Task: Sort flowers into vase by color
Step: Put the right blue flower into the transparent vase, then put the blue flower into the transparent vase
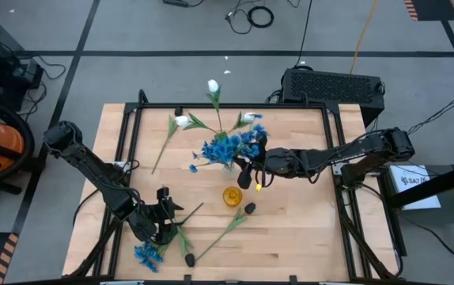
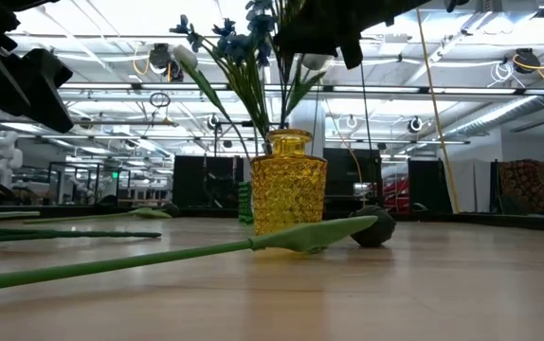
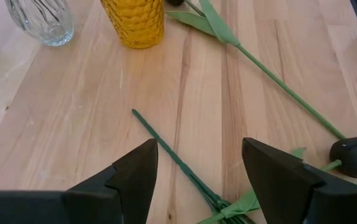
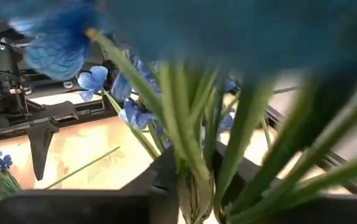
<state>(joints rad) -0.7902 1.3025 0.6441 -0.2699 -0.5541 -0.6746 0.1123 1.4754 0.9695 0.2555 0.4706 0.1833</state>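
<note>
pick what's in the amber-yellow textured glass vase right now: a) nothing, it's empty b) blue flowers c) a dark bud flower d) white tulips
a: in the high view the amber-yellow textured glass vase shows an open, bare mouth, while the blue flower bunch stands behind it in the clear glass vase, which the left wrist view shows beside the yellow one.

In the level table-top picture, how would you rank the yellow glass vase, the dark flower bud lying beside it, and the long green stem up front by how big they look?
1. Long green stem: spans the most, though it lies nearest the camera, so that is unsure.
2. Yellow textured glass vase.
3. Dark rounded flower bud: smallest.
</note>
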